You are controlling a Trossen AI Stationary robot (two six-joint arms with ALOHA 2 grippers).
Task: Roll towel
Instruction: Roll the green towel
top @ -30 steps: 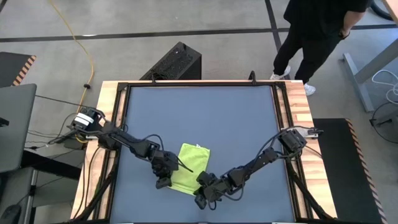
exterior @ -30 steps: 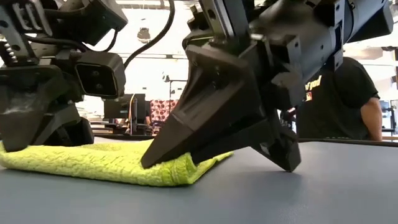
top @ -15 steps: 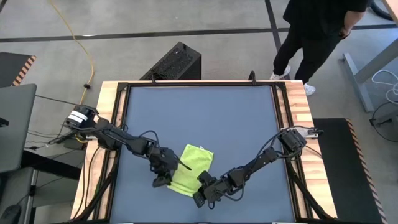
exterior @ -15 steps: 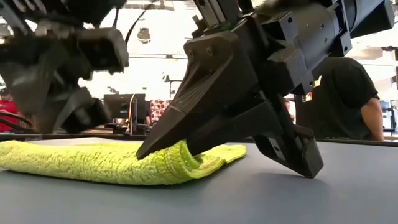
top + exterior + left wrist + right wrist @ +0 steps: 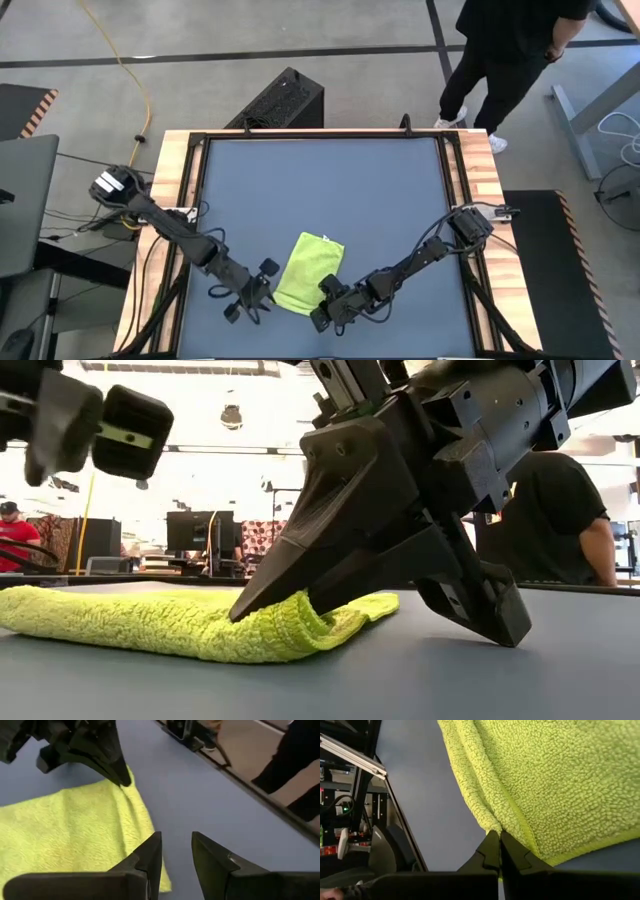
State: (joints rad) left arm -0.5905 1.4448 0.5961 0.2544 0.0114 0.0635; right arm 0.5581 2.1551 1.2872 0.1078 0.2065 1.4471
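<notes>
Towel pinched at its near corner by the right gripper, jaws closed on a raised fold. Long axis runs away from that grip, across the mat. Left gripper, slightly parted, empty, sits just beside the towel's left edge.

The towel, lime-green and nubbly, lies mostly flat on the near-middle of the mat, its near corner pinched up into what seems a small fold.
</notes>
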